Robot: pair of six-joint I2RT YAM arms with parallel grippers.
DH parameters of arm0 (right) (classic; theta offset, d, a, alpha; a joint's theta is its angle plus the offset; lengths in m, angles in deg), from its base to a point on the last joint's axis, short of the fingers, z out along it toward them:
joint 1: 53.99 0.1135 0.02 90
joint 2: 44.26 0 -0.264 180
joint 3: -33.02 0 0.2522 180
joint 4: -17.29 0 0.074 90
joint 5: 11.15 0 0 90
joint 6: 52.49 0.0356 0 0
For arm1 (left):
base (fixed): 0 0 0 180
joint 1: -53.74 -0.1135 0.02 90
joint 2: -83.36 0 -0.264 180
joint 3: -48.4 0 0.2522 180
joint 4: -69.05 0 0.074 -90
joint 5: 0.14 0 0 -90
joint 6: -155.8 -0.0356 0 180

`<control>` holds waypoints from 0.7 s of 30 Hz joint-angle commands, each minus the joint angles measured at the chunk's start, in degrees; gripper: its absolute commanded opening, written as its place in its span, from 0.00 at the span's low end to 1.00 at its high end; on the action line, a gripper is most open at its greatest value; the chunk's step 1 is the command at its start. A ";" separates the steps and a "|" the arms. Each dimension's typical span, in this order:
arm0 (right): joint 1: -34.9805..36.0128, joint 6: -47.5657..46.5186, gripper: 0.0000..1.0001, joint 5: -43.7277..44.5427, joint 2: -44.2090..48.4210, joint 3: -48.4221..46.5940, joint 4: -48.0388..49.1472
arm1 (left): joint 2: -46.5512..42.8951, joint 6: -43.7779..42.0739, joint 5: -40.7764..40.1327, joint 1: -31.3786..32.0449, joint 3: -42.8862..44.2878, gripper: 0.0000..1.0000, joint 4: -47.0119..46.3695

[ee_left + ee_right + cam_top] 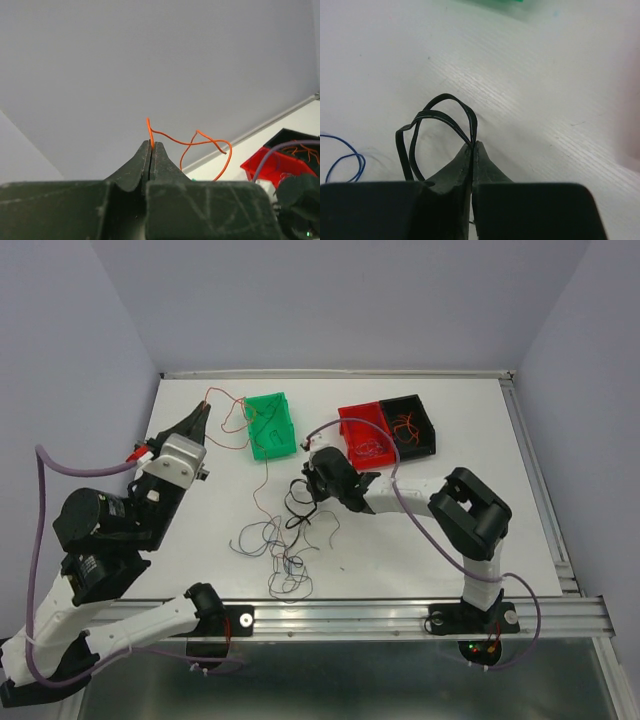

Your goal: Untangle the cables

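You are working over a flat white table (450,530), which is carrying everything. Toward its far edge, a green plastic tray (272,425) is sitting left of centre. A red plastic tray (365,435) and a black plastic tray (410,425) are standing side by side to its right, each holding a few thin wires.

The loose tangle of thin curly cables (280,550) is sprawling on the table's near middle, between your two arms.

Your left pincer (152,145) is pressing fully closed on a thin orange wire (200,142), which is curling away toward the green tray. Your right pincer (473,145) is clamping tight on a looped black wire (445,112) just above the table, at the tangle's far side. A thin blue strand (345,160) is lying just beside that loop.
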 commanded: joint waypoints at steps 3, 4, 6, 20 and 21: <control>0.32 -2.70 0.01 8.44 9.15 -6.88 1.37 | -9.70 -2.13 -11.05 0.19 -17.92 0.00 -18.15; 0.23 -2.70 0.01 8.71 8.98 -9.33 1.37 | -10.41 -2.83 -12.03 0.19 -19.94 0.00 -19.73; 0.32 -2.00 0.00 9.32 8.19 -12.24 1.37 | -12.87 -1.62 -13.35 0.19 -23.47 0.00 -20.37; -1.00 0.29 0.01 16.18 -4.03 -36.50 1.64 | -33.97 -4.07 -13.35 0.19 -42.11 0.00 -29.85; -1.17 0.02 0.00 15.83 -4.38 -37.64 1.64 | -34.23 -4.16 -13.27 0.19 -42.90 0.00 -31.08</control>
